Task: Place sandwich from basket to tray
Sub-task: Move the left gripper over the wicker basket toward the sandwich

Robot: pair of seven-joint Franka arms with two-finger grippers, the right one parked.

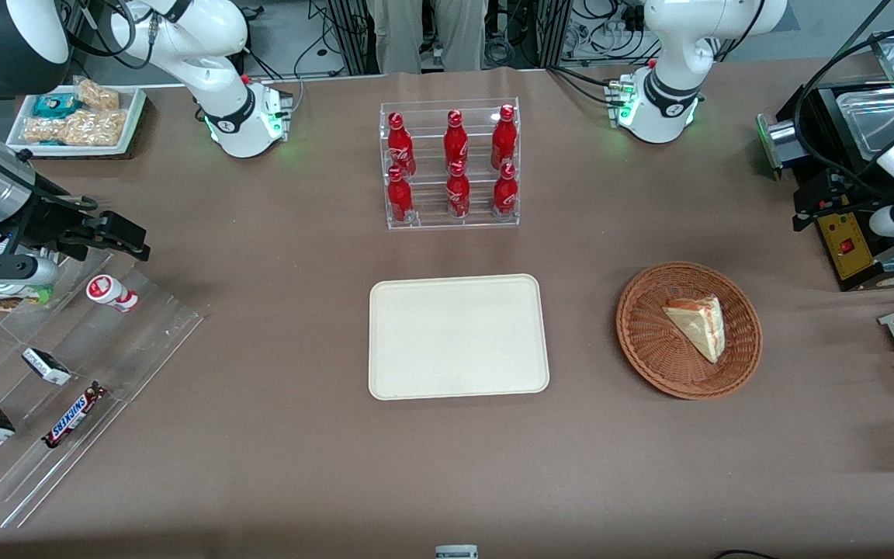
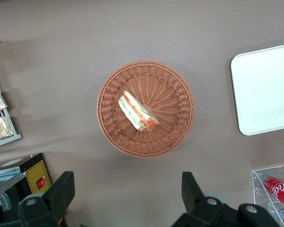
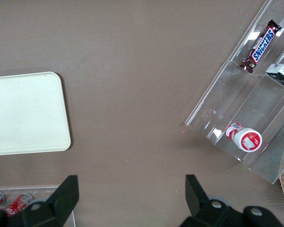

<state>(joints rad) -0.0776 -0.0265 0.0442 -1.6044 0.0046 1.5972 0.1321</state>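
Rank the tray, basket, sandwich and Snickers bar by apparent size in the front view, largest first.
1. tray
2. basket
3. sandwich
4. Snickers bar
The hand, open, hangs above the table beside the basket.

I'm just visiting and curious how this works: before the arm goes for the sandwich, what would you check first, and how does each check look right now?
1. Sandwich lies in the basket: ok.
2. Nothing else lies in the basket with it: ok.
3. Gripper is open, its fingers spread wide: ok.
4. Gripper hangs high above the table, near the basket but not centred over the sandwich: not ok yet.
5. Tray is bare, ready to receive it: ok.
6. How slippery the sandwich's surface is: cannot tell.
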